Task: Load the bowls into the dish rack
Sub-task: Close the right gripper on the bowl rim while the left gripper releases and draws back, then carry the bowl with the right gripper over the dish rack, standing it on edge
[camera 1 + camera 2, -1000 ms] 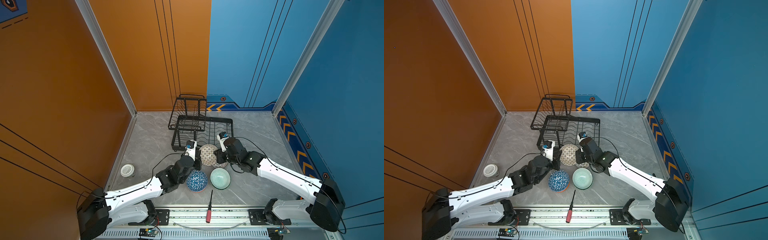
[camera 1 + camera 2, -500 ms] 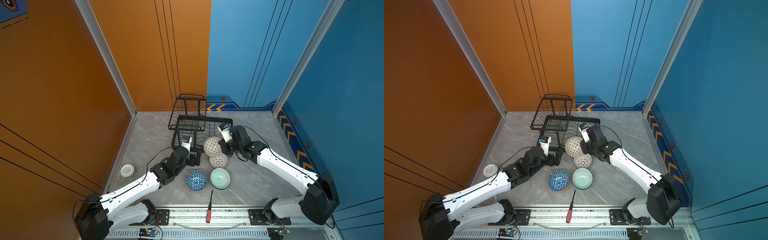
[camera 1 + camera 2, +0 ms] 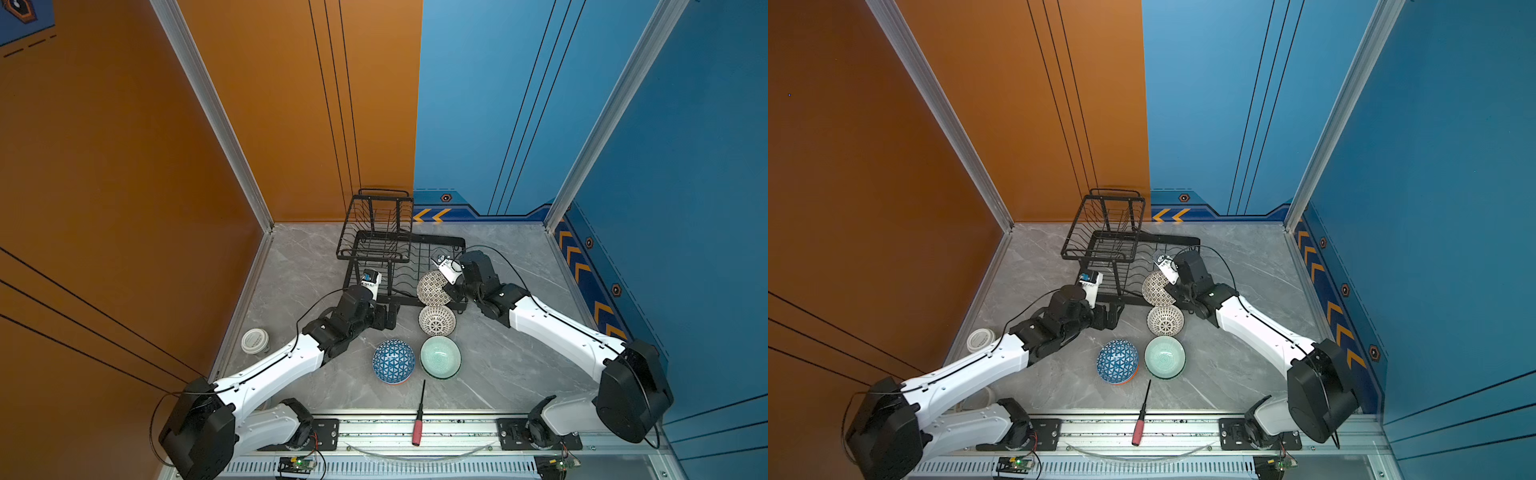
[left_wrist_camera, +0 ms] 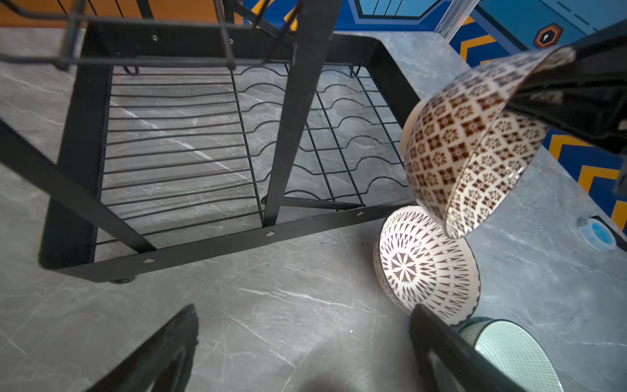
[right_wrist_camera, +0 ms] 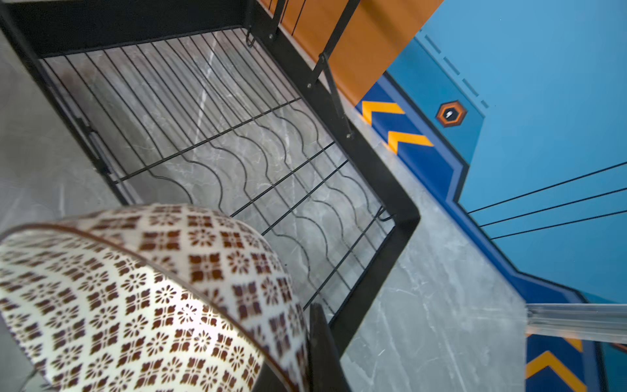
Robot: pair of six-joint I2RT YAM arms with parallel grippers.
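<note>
Brown-patterned bowl [image 3: 432,289] between fingers [image 5: 322,342] of right gripper [image 3: 451,290]

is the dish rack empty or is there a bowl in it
Empty: the dish rack shows bare wires in both wrist views; the brown-patterned bowl hangs tilted in the right hand.

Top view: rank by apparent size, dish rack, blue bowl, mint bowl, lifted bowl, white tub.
1. dish rack
2. blue bowl and mint bowl, about alike
3. lifted bowl, looks slightly smaller, but tilted and nearer the camera, so unsure
4. white tub, smallest
</note>
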